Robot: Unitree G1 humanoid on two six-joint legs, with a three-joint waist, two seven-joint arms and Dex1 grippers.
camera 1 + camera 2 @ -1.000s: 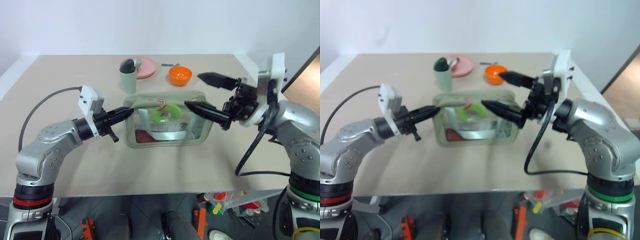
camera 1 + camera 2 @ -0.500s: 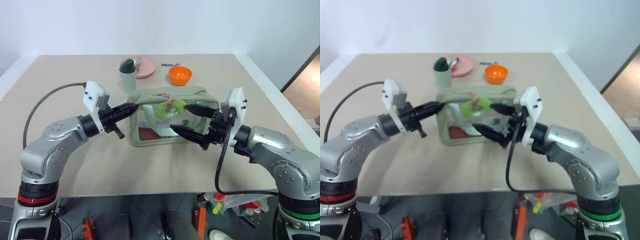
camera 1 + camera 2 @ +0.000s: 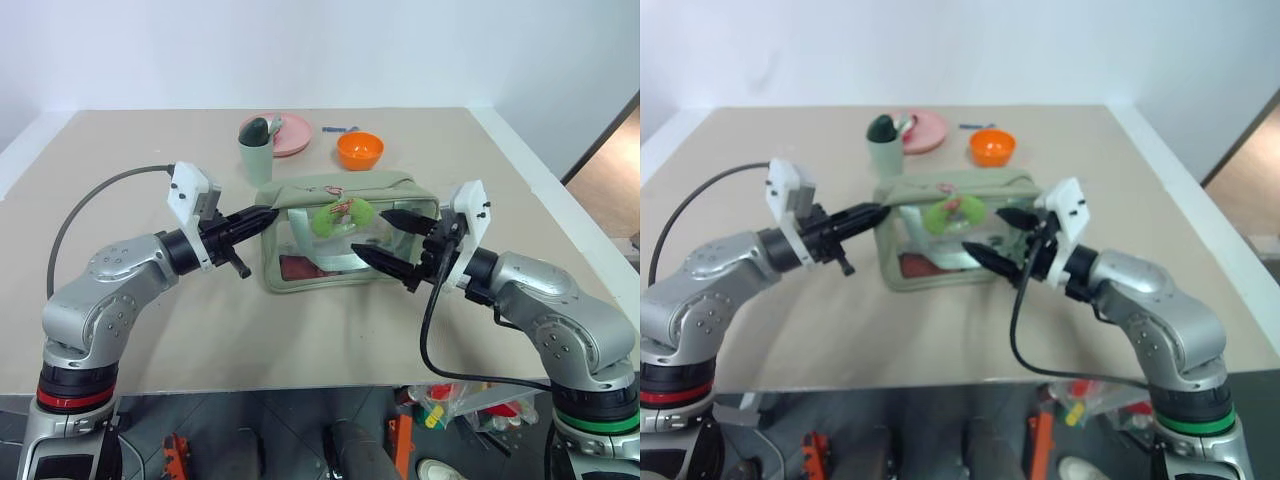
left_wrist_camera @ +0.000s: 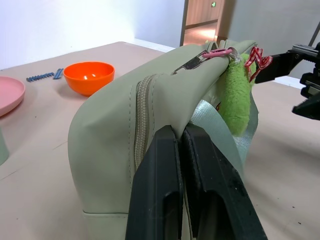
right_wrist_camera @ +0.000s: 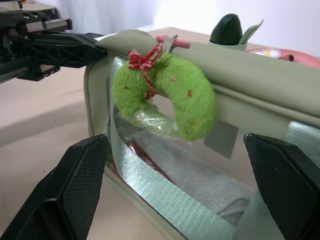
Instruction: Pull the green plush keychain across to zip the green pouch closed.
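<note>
The green pouch [image 3: 375,187] stands on the table's middle, with clear side panels and a silvery strap outside, across the front. The green plush keychain [image 3: 338,217] hangs by a red cord from the zipper pull near the top's middle. My left gripper [image 3: 266,216] is shut on the fabric at the pouch's left end, seen close in the left wrist view [image 4: 181,132]. My right gripper [image 3: 372,233] is open at the pouch's front right, one finger above and one below, a little short of the keychain [image 5: 170,95]. Its fingers [image 5: 82,175] touch nothing.
Behind the pouch stand a sage-green cup [image 3: 257,155], a pink plate [image 3: 292,135], an orange bowl [image 3: 359,150] and a small blue item [image 3: 340,129]. Bare tabletop lies in front of the pouch, to the table's near edge [image 3: 300,385].
My right gripper has come down from above the pouch's right end and turned, still open, to the level of the keychain. The left gripper keeps its grip on the pouch's end.
</note>
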